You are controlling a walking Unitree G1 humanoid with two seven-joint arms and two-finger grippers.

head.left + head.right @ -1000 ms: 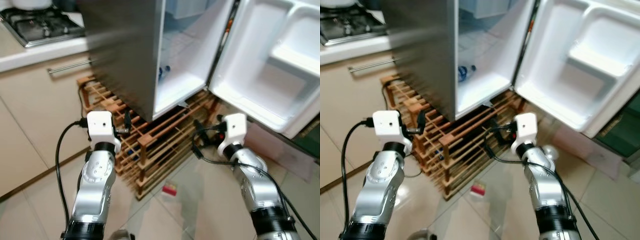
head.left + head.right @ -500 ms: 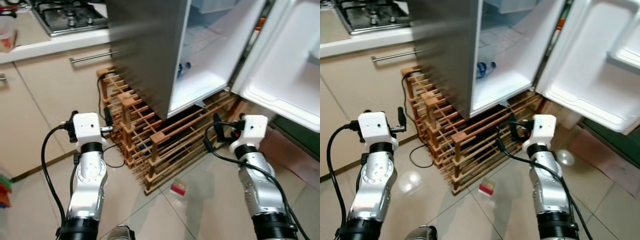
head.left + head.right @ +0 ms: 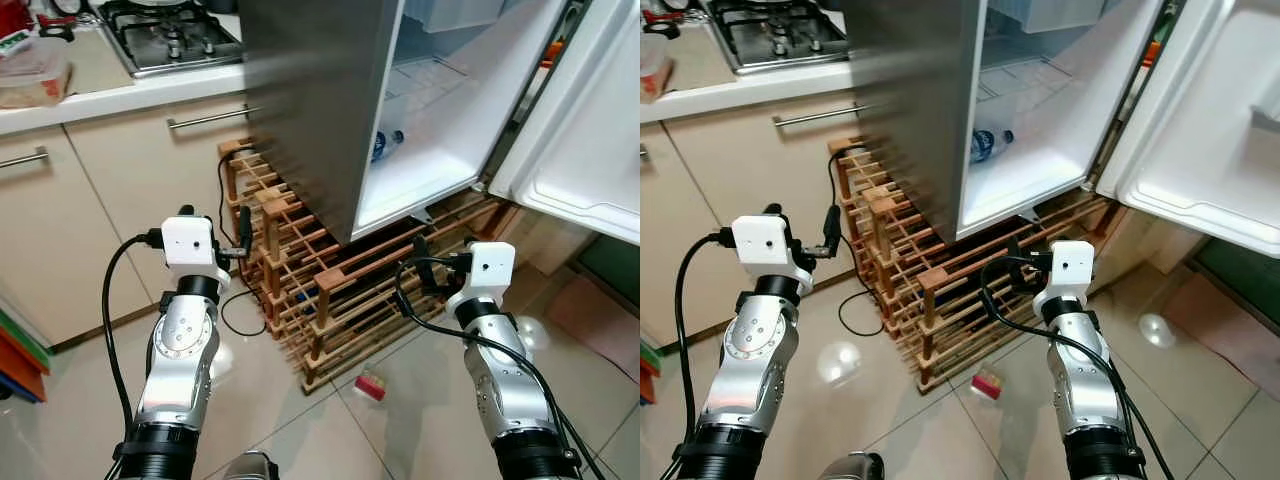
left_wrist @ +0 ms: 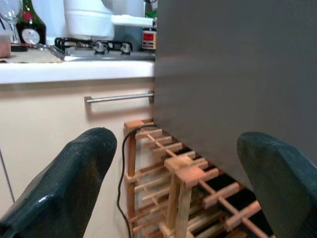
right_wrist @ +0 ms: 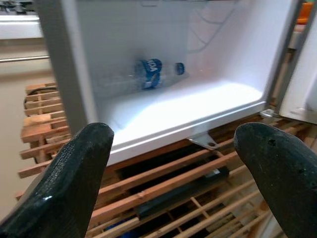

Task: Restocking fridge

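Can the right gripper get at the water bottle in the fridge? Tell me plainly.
Probably yes. The fridge door stands wide open, the water bottle lies alone on the fridge floor, and the right gripper, fingers open and empty, faces it with nothing between them, though some way off.

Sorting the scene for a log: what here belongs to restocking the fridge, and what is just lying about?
Job:
fridge, door open
water bottle lying inside
left claw, open
right claw, open

Lying about:
wooden rack
small red item on the floor
stove
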